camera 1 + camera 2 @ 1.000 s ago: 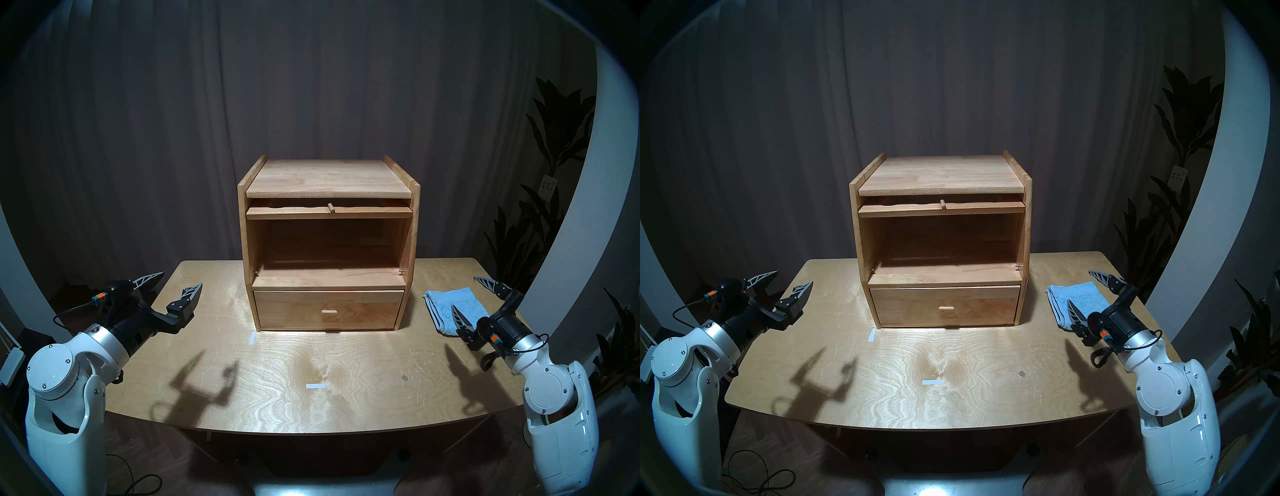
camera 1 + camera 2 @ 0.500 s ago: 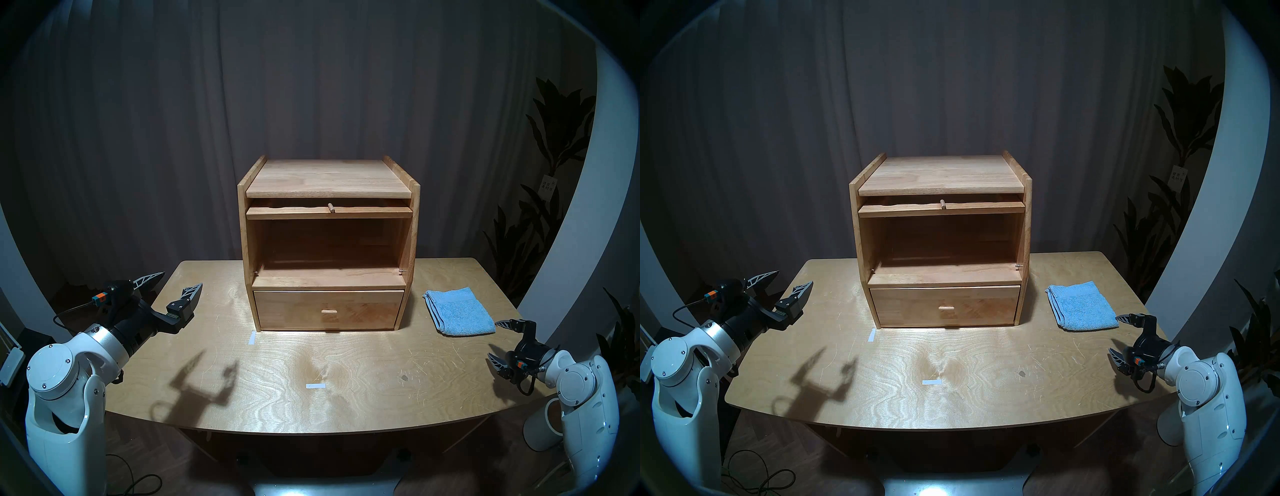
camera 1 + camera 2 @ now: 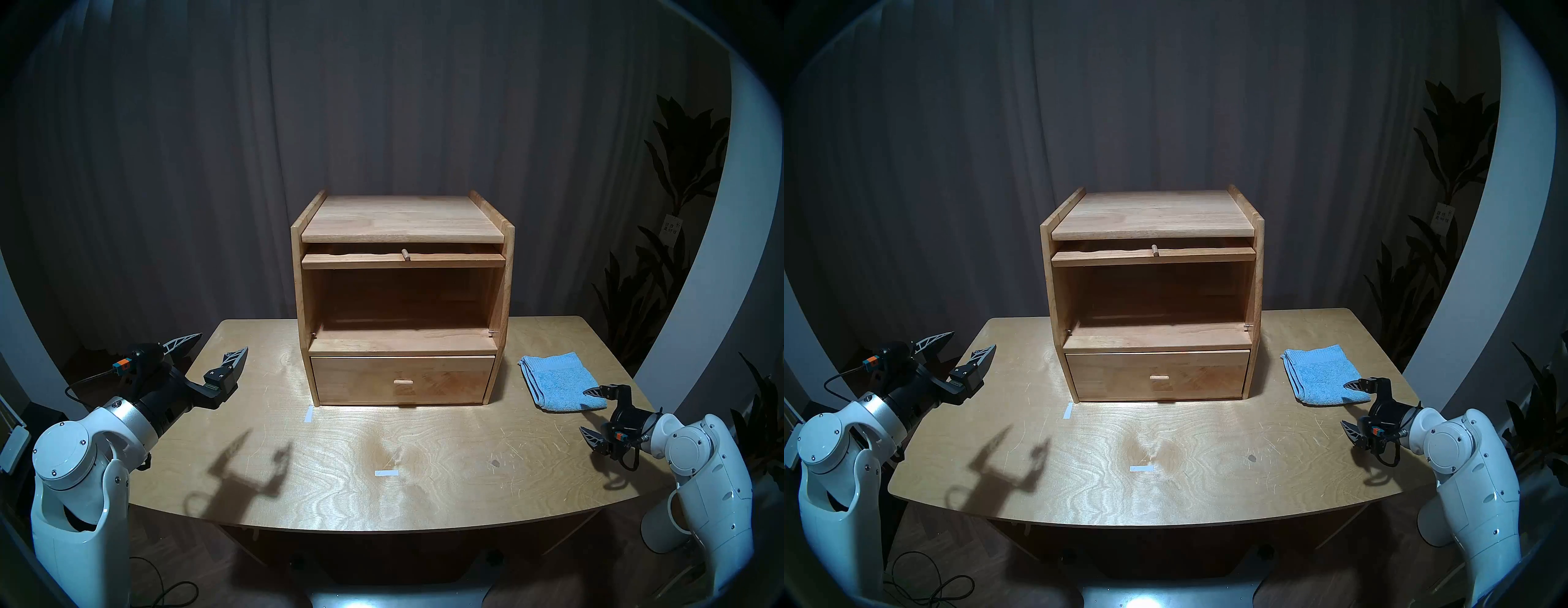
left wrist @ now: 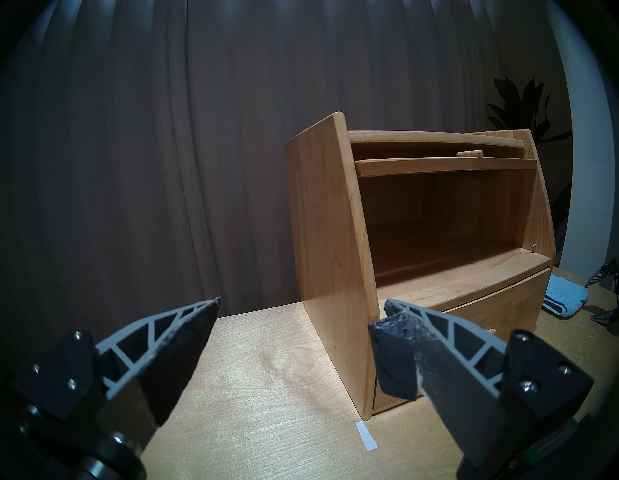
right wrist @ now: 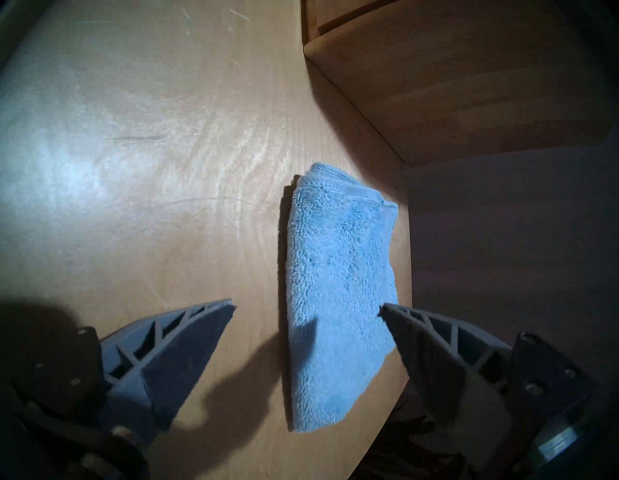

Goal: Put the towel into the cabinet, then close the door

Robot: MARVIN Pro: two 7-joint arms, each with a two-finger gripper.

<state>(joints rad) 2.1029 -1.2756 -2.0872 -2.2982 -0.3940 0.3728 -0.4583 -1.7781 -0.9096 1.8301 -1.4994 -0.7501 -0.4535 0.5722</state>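
Observation:
The light-wood cabinet (image 3: pixel 403 220) stands at the table's back middle, its upper compartment open and empty. Its door (image 3: pixel 382 262) is lifted flat under the top board, peg knob (image 3: pixel 406 254) pointing forward. The folded light-blue towel (image 3: pixel 560 382) lies flat on the table to the cabinet's right. My right gripper (image 3: pixel 583 410) hangs open at the towel's near right corner, holding nothing. In the right wrist view the towel (image 5: pixel 338 285) stretches away between the spread fingers (image 5: pixel 187 338). My left gripper (image 3: pixel 222 342) is open and empty over the table's left edge, facing the cabinet (image 4: pixel 321 234).
A shut drawer (image 3: pixel 403 380) with a flat pull sits under the compartment. Two white tape marks (image 3: pixel 308 414) (image 3: pixel 387 472) lie on the tabletop. A dark curtain hangs behind, and plants (image 3: pixel 662 254) stand at the right. The towel lies close to the table's right edge.
The right arm pulled back from above the towel toward the table's near right edge, then edged forward to the towel's near corner. Its gripper stayed open. The left arm did not move.

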